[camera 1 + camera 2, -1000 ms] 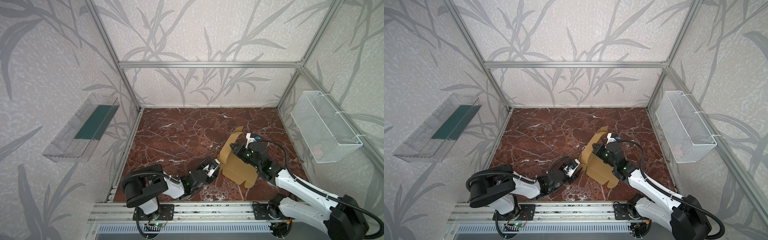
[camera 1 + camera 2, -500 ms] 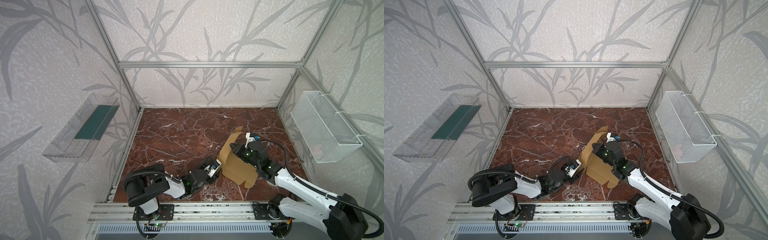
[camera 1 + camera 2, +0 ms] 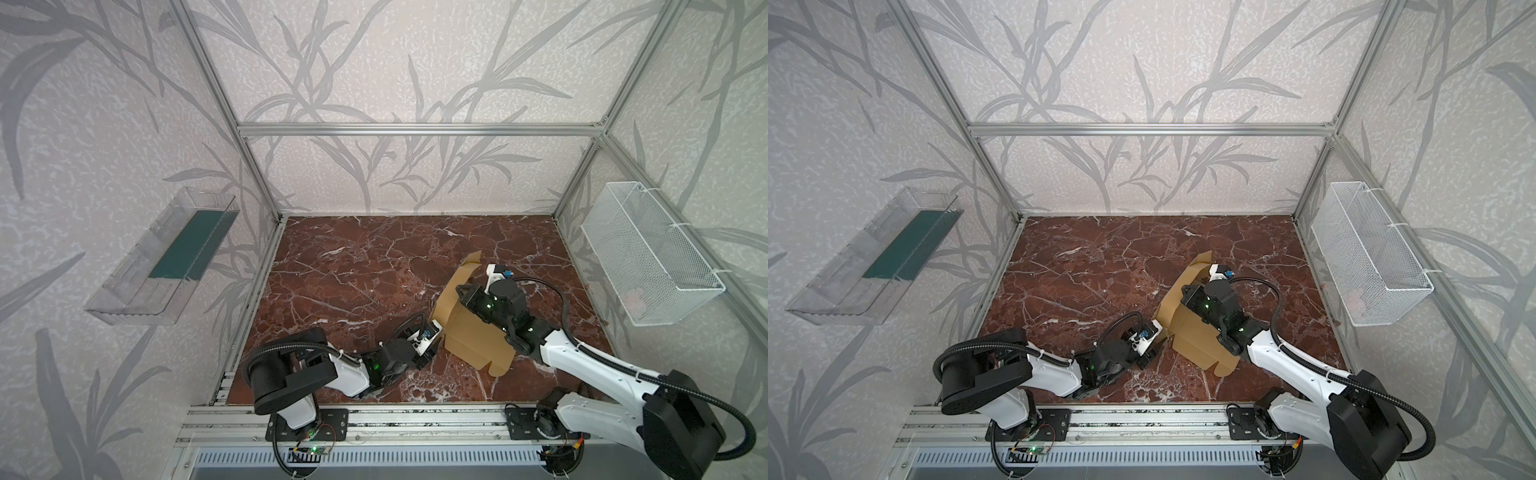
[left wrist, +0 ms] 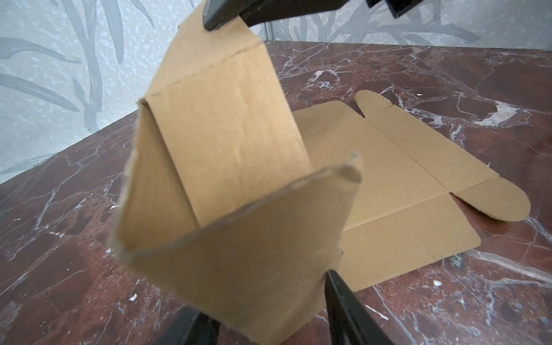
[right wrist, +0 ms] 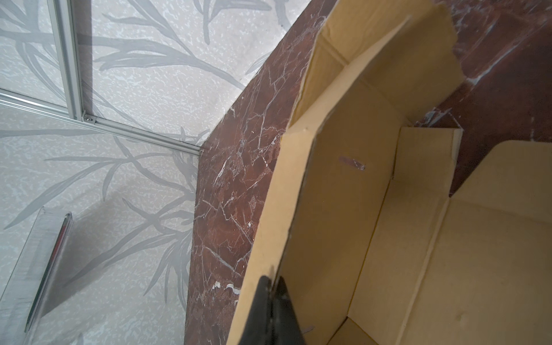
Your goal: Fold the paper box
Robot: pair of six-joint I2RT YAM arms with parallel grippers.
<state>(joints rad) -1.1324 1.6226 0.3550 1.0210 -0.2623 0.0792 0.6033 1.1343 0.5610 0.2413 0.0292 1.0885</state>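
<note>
**Operator:** What sits nearest to you, and what can't you make out?

**Arm:** My left gripper (image 4: 268,310), low at the front of the table (image 3: 353,270). Its two black fingers (image 4: 346,313) stand apart with a raised corner flap (image 4: 239,254) of the paper box (image 4: 403,194) between them. The flap covers their tips, so I cannot tell whether they press on it. (That flap is blurred, being so close to my wrist lens.)

**Operator:** And the other one?

**Arm:** My right gripper (image 5: 270,288) is pinched together on the top edge of a tall side panel (image 5: 343,194) that stands up from the table. In both top views the pinch itself is too small and dark to make out.

**Operator:** Where is the box?

**Arm:** On the red-brown marble table, right of the middle, between my two grippers. One broad panel with rounded tabs lies flat on the stone. The wall I hold rises from it, with a short slit cut through it. My right arm covers part of the flat panel in both top views.

**Operator:** And the containers farther off?

**Arm:** A clear tray (image 3: 124,299) hangs on the left wall with a dark green flat piece (image 3: 189,245) lying in it. A white wire basket (image 3: 615,232) hangs on the right wall. Something small and pale (image 3: 633,296) lies at its bottom, too small to name.
</note>
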